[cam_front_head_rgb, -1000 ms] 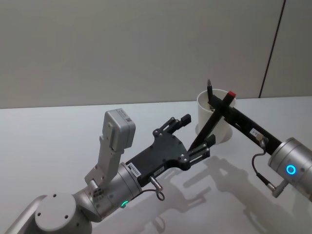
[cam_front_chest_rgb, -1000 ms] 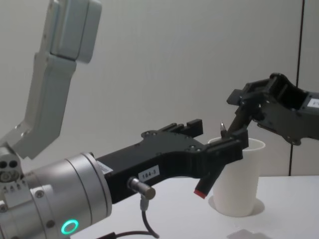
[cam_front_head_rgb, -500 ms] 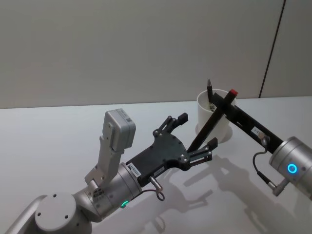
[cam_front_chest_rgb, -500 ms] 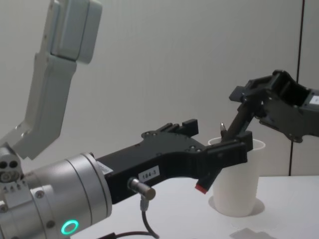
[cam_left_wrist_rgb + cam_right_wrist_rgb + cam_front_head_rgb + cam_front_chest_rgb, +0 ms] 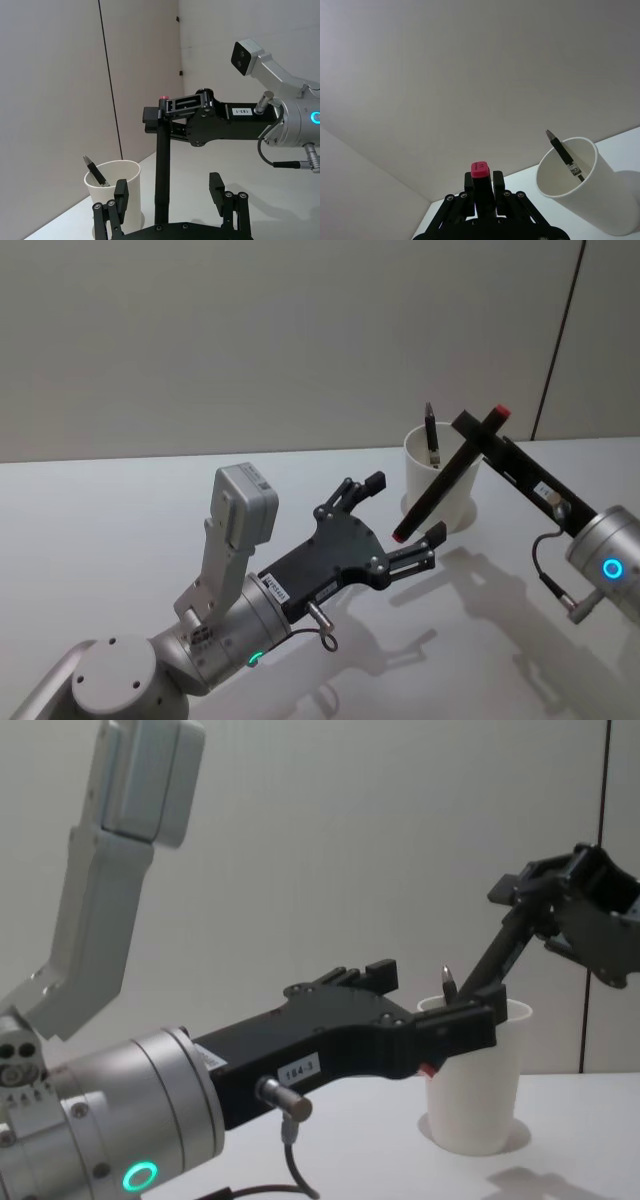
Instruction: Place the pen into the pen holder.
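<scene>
My right pincer (image 5: pixel 480 430) grips the pen (image 5: pixel 450 476) tilted beside the pen holder (image 5: pixel 440 490); my left pincer (image 5: pixel 400 520) gapes wide below it.

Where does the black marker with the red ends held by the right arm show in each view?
Head view: black marker slants across the white cup, held by the right gripper.
Chest view: marker slants above the cup's rim.
Left wrist view: marker stands upright, beside the cup.
Right wrist view: its red end sticks out of the jaws.
Shared landmark: the cup.
</scene>
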